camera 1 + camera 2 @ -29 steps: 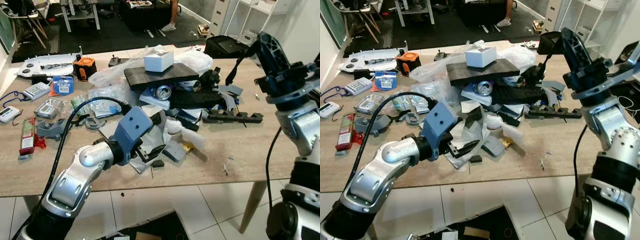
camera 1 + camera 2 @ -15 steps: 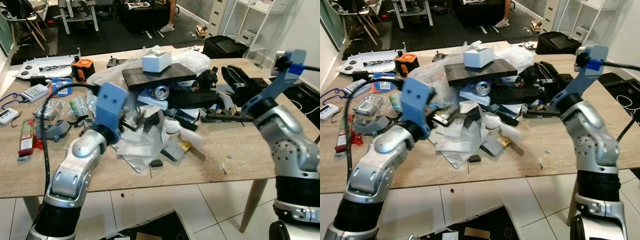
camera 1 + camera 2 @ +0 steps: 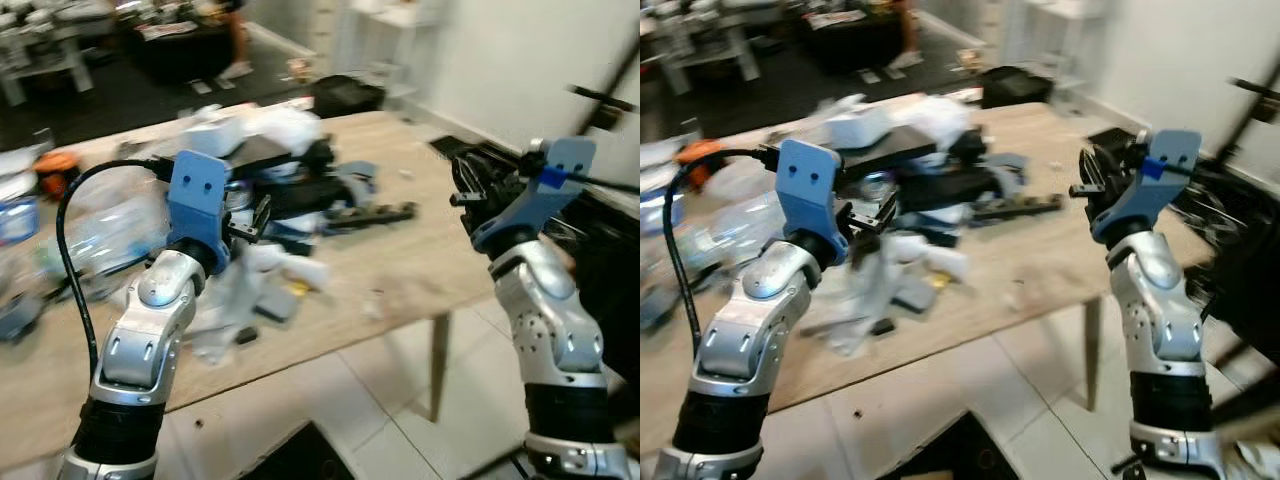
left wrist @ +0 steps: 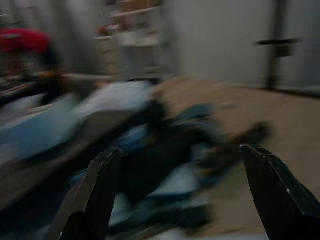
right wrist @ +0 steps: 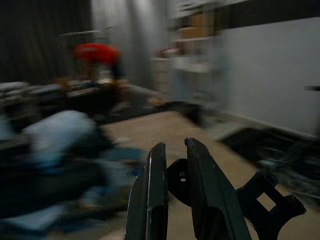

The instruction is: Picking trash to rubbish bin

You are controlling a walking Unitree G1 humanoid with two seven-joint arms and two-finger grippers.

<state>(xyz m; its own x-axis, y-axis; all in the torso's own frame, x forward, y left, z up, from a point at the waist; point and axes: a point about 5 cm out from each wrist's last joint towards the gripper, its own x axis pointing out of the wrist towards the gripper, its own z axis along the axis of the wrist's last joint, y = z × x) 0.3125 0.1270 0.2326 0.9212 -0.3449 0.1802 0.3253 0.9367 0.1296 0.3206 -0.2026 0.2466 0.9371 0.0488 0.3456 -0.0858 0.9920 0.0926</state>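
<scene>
- Task progress, judged from the present views: at an early stage. The trash pile lies on the wooden table, and no rubbish bin can be identified; all views are motion-blurred.
- Right gripper: fingers nearly closed, a thin gap between them. A black part with a rectangular cut-out shows just past the fingers; whether it is clamped or belongs to the gripper cannot be determined. In the head views this gripper is raised off the table's right end, well apart from the trash pile.
- Left gripper: fingers spread wide, nothing between them. It is raised above the near edge of the trash pile, pointed across it toward the table's far side.
- Remaining work, as a judgement: nearly everything; the pile appears largely intact and the bin must be located.
- Appearance of the trash pile: a loose heap near the table's centre, mixing white crumpled paper or plastic, clear bags, grey and blue flat pieces, and dark slab-like items. A long black strip lies at the heap's right edge. Finer detail is lost to blur.
- Handling judgement: the items overlap, so lifting one may drag its neighbours.
</scene>
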